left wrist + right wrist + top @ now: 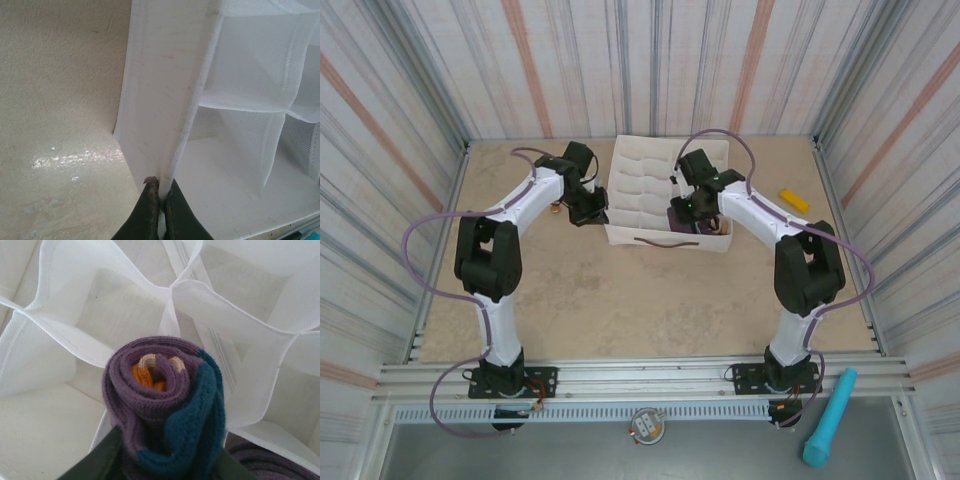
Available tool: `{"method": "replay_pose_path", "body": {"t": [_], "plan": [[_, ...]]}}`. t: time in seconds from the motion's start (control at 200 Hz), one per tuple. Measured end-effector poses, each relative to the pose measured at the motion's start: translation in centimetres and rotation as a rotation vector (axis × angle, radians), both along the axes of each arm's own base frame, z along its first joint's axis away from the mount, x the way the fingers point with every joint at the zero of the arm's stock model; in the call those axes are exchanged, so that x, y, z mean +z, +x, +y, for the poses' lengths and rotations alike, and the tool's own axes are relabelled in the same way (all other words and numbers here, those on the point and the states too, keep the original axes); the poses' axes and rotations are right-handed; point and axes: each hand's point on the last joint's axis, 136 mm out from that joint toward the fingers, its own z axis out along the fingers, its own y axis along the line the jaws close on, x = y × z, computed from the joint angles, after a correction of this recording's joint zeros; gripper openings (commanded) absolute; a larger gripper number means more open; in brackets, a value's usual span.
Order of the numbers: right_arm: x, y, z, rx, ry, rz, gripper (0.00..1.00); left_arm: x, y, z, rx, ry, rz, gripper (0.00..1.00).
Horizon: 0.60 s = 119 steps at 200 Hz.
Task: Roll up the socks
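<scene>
The socks are one tight roll of purple knit with a teal patch and orange toes at its core. My right gripper is shut on the roll, a dark finger pressed against each side. It holds the roll just above the white compartments of the tray. From above, the right gripper sits over the tray's near right corner, with the purple socks under it. My left gripper is shut on the tray's left wall, pinching its rim; from above, the left gripper is at that wall.
More purple knit lies in the compartment below and to the right of the roll. A yellow piece lies on the table at the right. A teal cylinder rests beyond the near rail. Striped walls enclose the table.
</scene>
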Motion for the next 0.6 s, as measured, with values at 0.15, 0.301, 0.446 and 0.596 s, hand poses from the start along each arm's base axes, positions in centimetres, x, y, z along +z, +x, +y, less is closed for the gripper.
{"method": "replay_pose_path", "body": {"t": [0.15,0.301,0.446,0.596], "plan": [[-0.1,-0.8,-0.4,-0.001,-0.006,-0.055,0.14,-0.3,0.0,-0.1,0.044,-0.03,0.012,0.0],[0.0,-2.4,-0.9,-0.002,0.013,-0.138,0.13,-0.3,-0.1,0.0,0.082,-0.041,0.019,0.0],[0.1,-4.3,-1.5,0.0,0.027,-0.225,0.13,-0.4,-0.3,0.0,0.103,-0.045,0.03,0.0],[0.4,-5.6,-1.6,0.002,0.04,-0.323,0.26,-0.5,-0.3,0.0,0.121,-0.05,0.038,0.0]]}}
